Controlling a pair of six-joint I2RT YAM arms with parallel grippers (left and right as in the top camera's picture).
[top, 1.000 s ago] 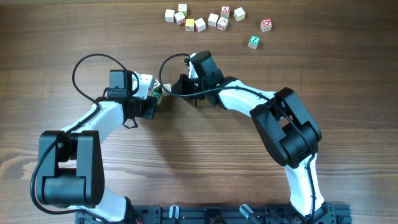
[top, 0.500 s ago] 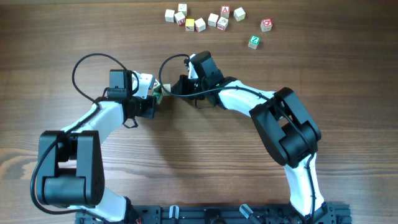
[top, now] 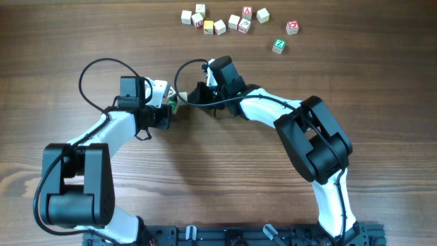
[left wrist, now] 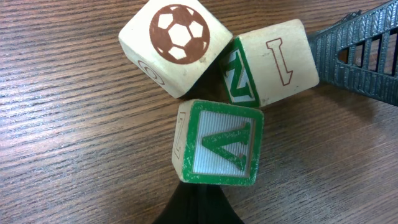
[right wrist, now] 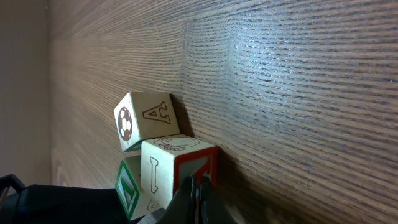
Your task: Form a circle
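Note:
The circle is a tight group of three small wooden cubes touching one another: a football cube [left wrist: 177, 46], a cube with a red I and a green N [left wrist: 273, 62], and a green-framed V cube [left wrist: 217, 143]. From overhead the group [top: 175, 101] is mostly hidden between the two arms. My left gripper [left wrist: 198, 202] is shut with nothing in it, its tips against the near edge of the green V cube. My right gripper [right wrist: 198, 186] is also shut on nothing, its tips pressed to the red-framed face of the I cube [right wrist: 174, 171]. The football cube [right wrist: 146, 118] stands behind that cube.
Several loose letter cubes [top: 218, 26] lie scattered along the far edge of the table, with a green Z cube [top: 278, 46] and a red-printed cube [top: 292, 27] to their right. Black cables [top: 95, 72] loop beside each wrist.

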